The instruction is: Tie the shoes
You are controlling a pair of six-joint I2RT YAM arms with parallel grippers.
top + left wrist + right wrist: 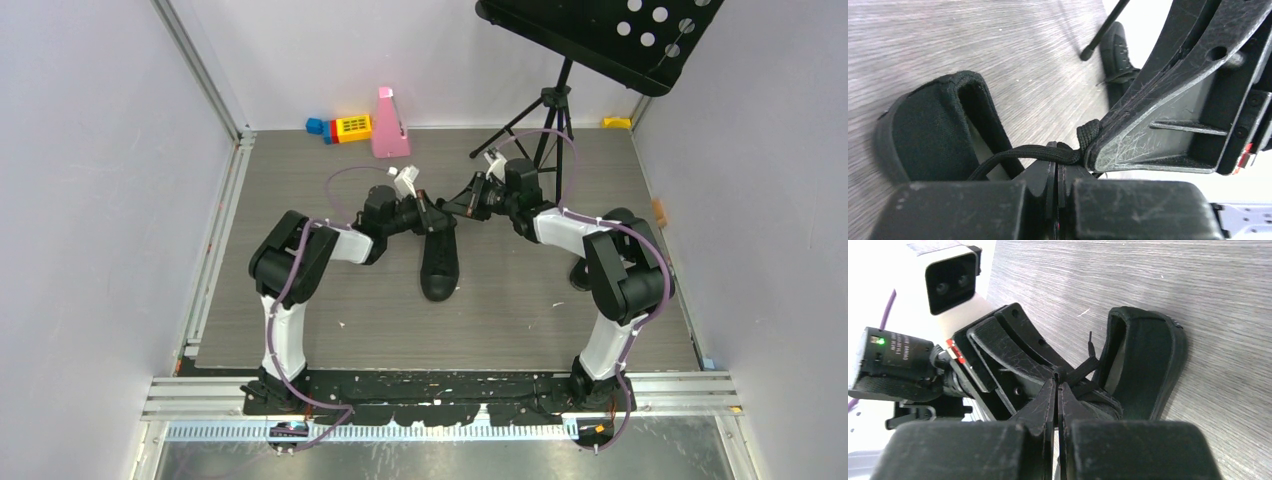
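Observation:
A black sneaker (439, 265) lies mid-table with its toe toward the arms. It also shows in the left wrist view (933, 130) and in the right wrist view (1143, 360). Both grippers meet tip to tip just above its laced top, near the ankle opening. My left gripper (430, 215) is shut on a thin black lace (1023, 152), pinched at its tips (1057, 150). My right gripper (457, 207) is shut on another lace strand (1083, 371) at its tips (1058, 379). A second black shoe (1118, 47) lies to the right, mostly hidden behind my right arm (580, 272).
A black tripod music stand (560, 95) stands at the back right, and one leg (1103, 30) reaches toward the shoes. A pink wedge-shaped object (388, 125) and coloured toy blocks (340, 128) sit by the back wall. A small yellow piece (617, 122) is in the far right corner.

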